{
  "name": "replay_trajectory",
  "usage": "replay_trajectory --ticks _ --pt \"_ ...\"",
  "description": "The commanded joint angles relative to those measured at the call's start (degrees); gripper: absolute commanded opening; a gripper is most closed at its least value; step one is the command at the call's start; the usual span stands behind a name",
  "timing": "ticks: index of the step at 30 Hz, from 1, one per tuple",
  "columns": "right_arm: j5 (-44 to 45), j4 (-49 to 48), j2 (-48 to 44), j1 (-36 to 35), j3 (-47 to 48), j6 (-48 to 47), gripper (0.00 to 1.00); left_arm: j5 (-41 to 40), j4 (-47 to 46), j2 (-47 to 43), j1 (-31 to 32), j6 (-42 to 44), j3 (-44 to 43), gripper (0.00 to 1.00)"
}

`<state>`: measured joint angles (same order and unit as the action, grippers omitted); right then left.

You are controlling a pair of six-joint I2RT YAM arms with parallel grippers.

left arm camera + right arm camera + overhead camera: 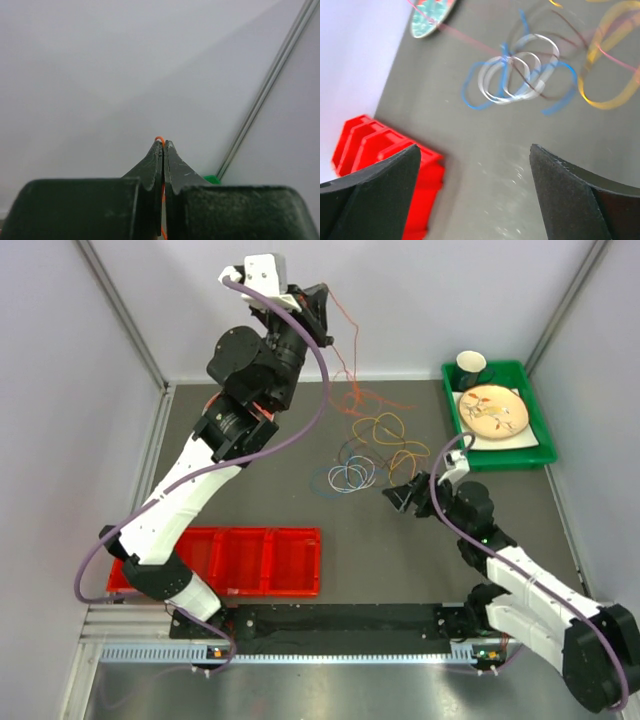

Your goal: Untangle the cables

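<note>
The red 3-compartment bin (230,562) sits well left of the cable tangle (378,430). Beyond the tangle, the left gripper (318,302) is raised high, clamped on 1 orange cable (159,138), likely to lift that strand free. Just on the tangle's near side the right gripper (405,498) hovers, jaws wide, probably ready to pin the blue and white loops (506,62). Pulling room seems best left of the tangle; the green tray (540,445) stands close on its right.

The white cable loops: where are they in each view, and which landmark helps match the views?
Top external: white cable loops at picture centre, near the right gripper.
Left wrist: not in it; only an orange cable.
Right wrist: upper middle, tangled with the blue cable.
Shared landmark: the red tray, in top external and right wrist.
</note>
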<state>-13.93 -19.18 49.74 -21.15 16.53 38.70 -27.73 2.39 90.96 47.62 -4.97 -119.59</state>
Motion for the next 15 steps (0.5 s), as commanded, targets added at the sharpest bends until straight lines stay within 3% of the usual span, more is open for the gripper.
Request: replay_trajectory --ticks 1,6,15 --pt "3.21 -3.58 5.70 -4.33 9.47 -1.52 0.88 -0.84 -4.42 -2.98 -0.07 -1.79 3.31 0.00" --pt "6.29 -4.01 15.46 -9.00 19.57 -3.63 0.93 -0.31 -3.27 -2.80 -0.07 -3.81 3.13 0.00" --pt "6.02 -10.52 31.89 -12.51 27.84 -1.61 0.93 -0.75 -2.66 -2.89 -0.07 -4.61 2.69 0.00"
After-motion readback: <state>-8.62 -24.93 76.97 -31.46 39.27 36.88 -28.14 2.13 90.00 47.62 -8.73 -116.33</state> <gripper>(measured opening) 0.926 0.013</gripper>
